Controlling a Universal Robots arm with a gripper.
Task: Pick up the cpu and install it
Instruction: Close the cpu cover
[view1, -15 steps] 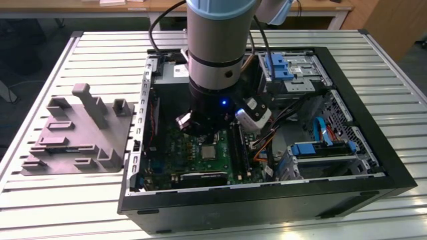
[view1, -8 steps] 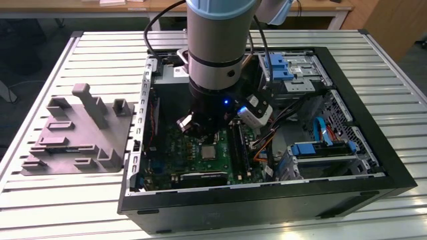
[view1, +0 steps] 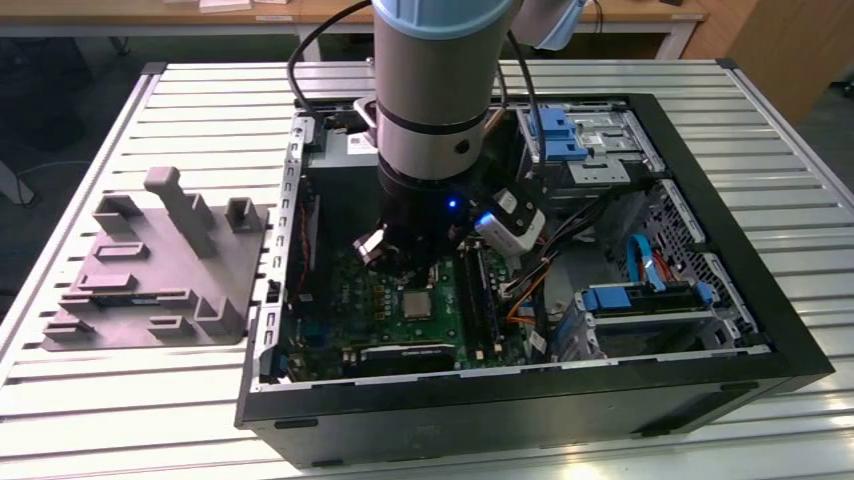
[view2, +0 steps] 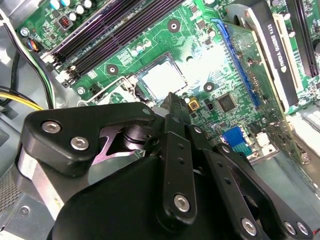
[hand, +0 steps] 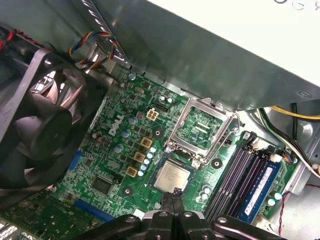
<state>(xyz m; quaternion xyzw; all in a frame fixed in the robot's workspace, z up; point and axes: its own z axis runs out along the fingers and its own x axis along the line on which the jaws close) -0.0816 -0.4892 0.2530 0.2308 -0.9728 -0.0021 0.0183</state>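
The grey fixture (view1: 147, 280) stands outside the computer case (view1: 534, 415), on the exterior view's left. Inside the case, on the motherboard (hand: 115, 165), the cpu (hand: 172, 176) lies flat in its socket. The hinged socket frame (hand: 200, 127) is flipped open beside it (so not yet clamped, I'd say). The gripper (hand: 176, 192) hangs close over one edge of the cpu, fingers pressed together on nothing. The square chip lies just beyond the tips.

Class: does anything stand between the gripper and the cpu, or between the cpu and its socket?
Nothing visible does. The cpu already lies in the socket, its metal frame flipped open beside it, and the gripper hangs close over the cpu's edge.
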